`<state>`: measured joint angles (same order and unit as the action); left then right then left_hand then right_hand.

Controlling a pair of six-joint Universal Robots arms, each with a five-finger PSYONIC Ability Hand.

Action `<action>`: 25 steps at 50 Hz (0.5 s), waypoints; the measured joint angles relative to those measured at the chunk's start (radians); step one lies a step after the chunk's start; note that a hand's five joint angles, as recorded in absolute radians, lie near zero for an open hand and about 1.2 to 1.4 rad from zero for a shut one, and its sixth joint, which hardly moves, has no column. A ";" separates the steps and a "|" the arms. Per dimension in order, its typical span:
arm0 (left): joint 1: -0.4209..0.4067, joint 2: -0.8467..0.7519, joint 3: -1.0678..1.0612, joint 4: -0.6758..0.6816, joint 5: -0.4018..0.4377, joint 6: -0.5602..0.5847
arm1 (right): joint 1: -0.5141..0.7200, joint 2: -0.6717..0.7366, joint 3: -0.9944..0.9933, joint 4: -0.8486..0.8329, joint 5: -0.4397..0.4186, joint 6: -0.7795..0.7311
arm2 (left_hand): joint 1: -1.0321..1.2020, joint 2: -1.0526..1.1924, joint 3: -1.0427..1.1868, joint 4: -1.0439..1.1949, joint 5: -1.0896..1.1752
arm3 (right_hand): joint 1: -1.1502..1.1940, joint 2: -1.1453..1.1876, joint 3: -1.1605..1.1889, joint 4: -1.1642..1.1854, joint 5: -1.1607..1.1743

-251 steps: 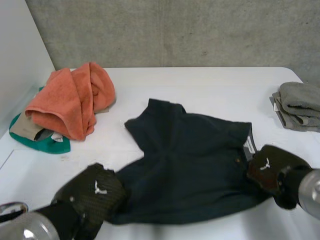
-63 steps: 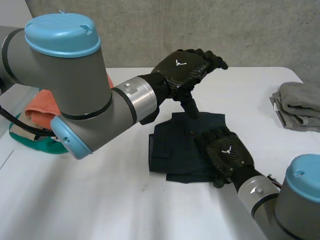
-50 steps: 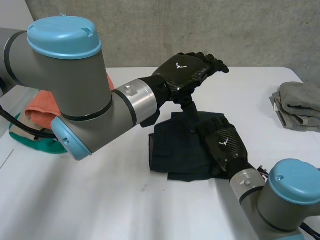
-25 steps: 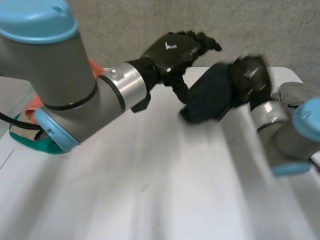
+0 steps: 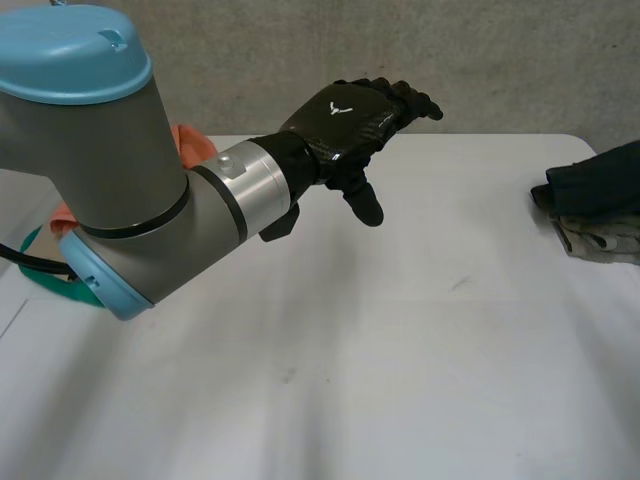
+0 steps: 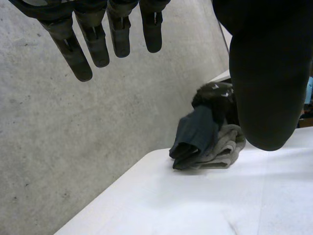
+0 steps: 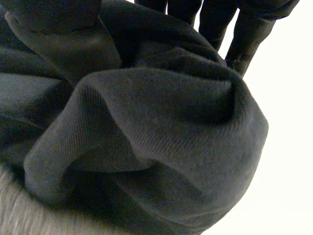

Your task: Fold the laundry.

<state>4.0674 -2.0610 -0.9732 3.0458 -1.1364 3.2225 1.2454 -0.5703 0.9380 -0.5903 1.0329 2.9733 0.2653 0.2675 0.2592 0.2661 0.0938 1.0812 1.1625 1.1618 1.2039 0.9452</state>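
Dark garment [image 5: 597,182] grip: pinched between the thumb and fingers of the right hand [image 7: 247,34]; a rounded fold bulges past the fingertips.
Location: laid on the grey folded stack [image 5: 598,243] at the right edge of the table [image 5: 400,350], long axis apparently crosswise in the head view.
Nearer hand: right; release is judged the coming move.
Left hand [image 5: 347,112]: raised above the table's far middle, fingers straight and slightly spread, nothing held, well apart from the stack.
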 measured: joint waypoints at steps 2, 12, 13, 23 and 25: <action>0.000 -0.001 -0.003 0.000 0.000 0.000 | -0.022 0.030 -0.012 0.021 -0.030 0.000 | 0.000 0.000 0.000 0.000 0.000 | 0.000 0.000 0.001 0.000 0.018; 0.000 -0.001 -0.006 0.001 0.001 0.000 | -0.066 -0.067 0.040 0.117 -0.053 -0.007 | 0.000 0.000 0.000 0.000 0.000 | -0.856 -0.953 -0.950 -0.989 -0.897; -0.001 -0.001 -0.006 0.001 0.001 0.000 | -0.067 -0.092 0.052 0.132 -0.050 -0.009 | 0.000 0.000 0.000 0.000 0.000 | -0.856 -0.953 -0.950 -0.991 -0.897; -0.015 0.029 -0.005 0.001 0.001 -0.004 | -0.074 -0.404 0.124 0.394 0.100 -0.181 | 0.000 0.000 0.000 0.000 0.000 | -0.856 -0.953 -0.950 -0.991 -0.897; -0.015 0.037 -0.004 0.003 0.001 -0.005 | -0.070 -0.455 0.126 0.429 0.150 -0.246 | 0.000 0.000 0.000 0.000 0.000 | -0.856 -0.953 -0.950 -0.991 -0.897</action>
<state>4.0523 -2.0245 -0.9776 3.0485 -1.1354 3.2177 1.1756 -1.0253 1.0641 -0.1612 1.1824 2.7272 0.2653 0.2674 0.2592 0.2661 0.0938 0.2252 0.2096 0.2119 0.2129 0.0483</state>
